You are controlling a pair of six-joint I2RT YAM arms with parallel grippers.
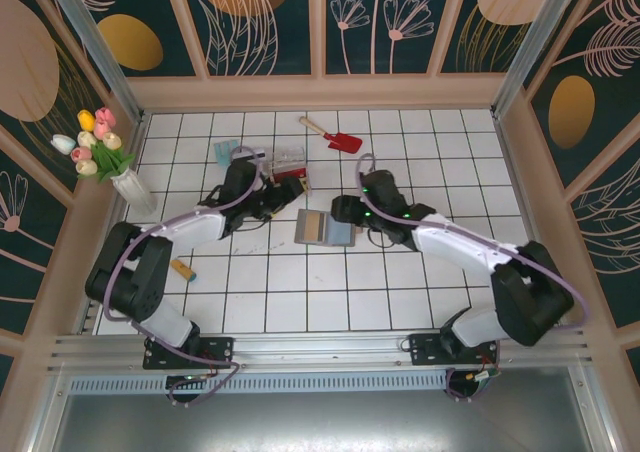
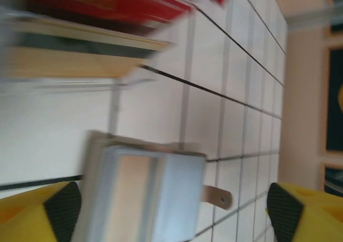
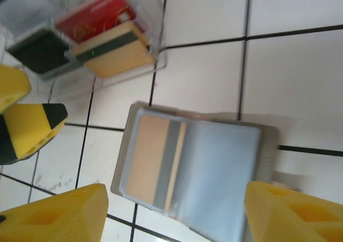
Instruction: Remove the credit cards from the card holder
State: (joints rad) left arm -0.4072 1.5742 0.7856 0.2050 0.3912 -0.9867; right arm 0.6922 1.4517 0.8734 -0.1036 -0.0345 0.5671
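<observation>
The grey-blue card holder (image 1: 325,229) lies open and flat on the white tiles. An orange-tan card (image 3: 147,159) with a grey stripe sits in one of its pockets. Its small side tab (image 2: 217,195) sticks out. My right gripper (image 3: 174,220) hovers open over the holder, one yellow finger on each side. My left gripper (image 2: 171,220) is also open, just above the holder's edge nearest the tray, and holds nothing. A red card (image 3: 94,20), a black card (image 3: 37,52) and an orange-yellow card (image 3: 115,52) lie in the clear tray (image 1: 285,162).
A red toy shovel (image 1: 340,137) lies at the back of the table. A vase of tulips (image 1: 100,152) stands at the far left. A small orange object (image 1: 182,269) lies near the left arm. Wooden walls enclose the table.
</observation>
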